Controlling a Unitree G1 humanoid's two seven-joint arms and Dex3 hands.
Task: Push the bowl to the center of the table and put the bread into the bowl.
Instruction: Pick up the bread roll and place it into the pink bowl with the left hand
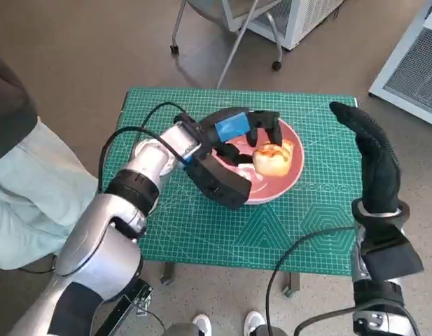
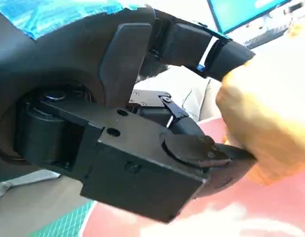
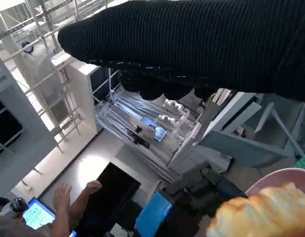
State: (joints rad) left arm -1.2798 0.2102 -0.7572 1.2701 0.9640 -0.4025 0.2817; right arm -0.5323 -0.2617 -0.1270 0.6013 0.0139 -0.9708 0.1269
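- Head view: one small table [image 1: 201, 241], topped with one green cutting mat [image 1: 286, 231] printed with a white grid.
- One pink bowl [image 1: 289, 178] sits on the mat, near the middle of the table, slightly toward the far edge.
- One piece of bread [image 1: 275, 157], golden and pale, lies inside the bowl on its right half.
- Left hand [image 1: 237, 143], black with blue tape on its back, reaches over the bowl from the left. Its fingers curl around the bread.
- Left wrist view: black fingers [image 2: 226, 54] arch over the bread [image 2: 268, 128] on one side, the thumb tip presses it from the other; the bread is pinched between them, above the pink bowl floor [image 2: 261, 217].
- Right hand [image 1: 373, 164], in one black knitted glove, is raised over the table's right edge, well apart from the bowl. Fingers straight and pressed together, holding nothing.
- Right wrist view: the glove [image 3: 201, 44] fills the top; bread [image 3: 263, 212] and bowl rim [image 3: 276, 177] show low in the corner, the blue-taped left hand [image 3: 157, 217] beside them.
- One person at a laptop [image 3: 36, 215] in the same view, both bare hands [image 3: 61, 195] raised.
- Head view, floor: one chair on castors [image 1: 226, 31], two white cabinets [image 1: 412, 66], one person's pale trousers [image 1: 33, 189] at left.
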